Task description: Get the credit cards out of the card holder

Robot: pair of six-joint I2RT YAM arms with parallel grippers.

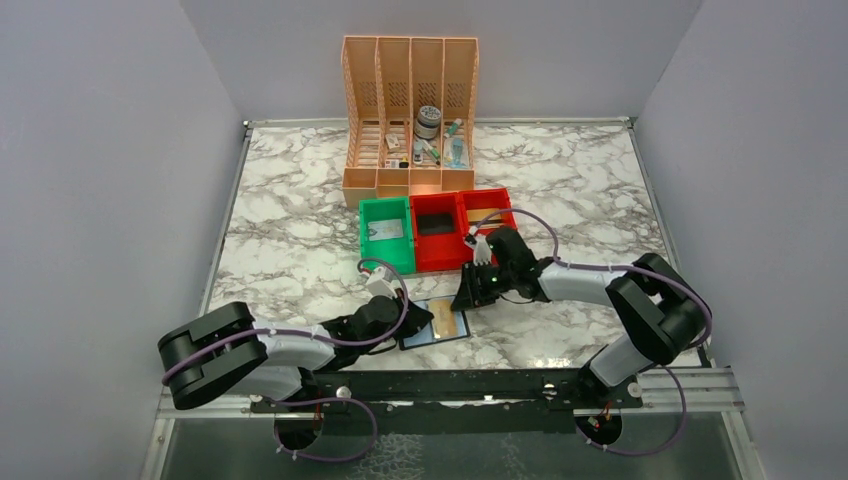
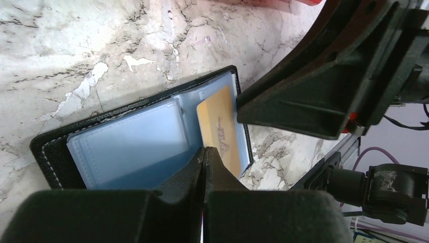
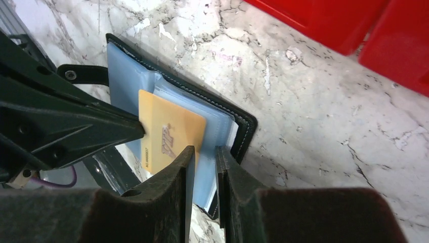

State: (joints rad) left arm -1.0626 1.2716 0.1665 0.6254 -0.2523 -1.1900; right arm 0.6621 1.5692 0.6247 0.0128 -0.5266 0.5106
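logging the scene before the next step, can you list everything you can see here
table: one, white and grey marble, under everything
file rack: one, peach, four slots, at the back of the table
small items: several, mixed colours, inside the file rack
green bin: one, green, in front of the file rack
red bins: two, red, side by side, right of the green bin
card holder: one, black with pale blue sleeves, lying open near the arms
cards: several in view, a tan one on the open card holder, between the two grippers
left gripper: one, black, shut, tips at the card holder
right gripper: one, black, jaws slightly apart, at the card's edge
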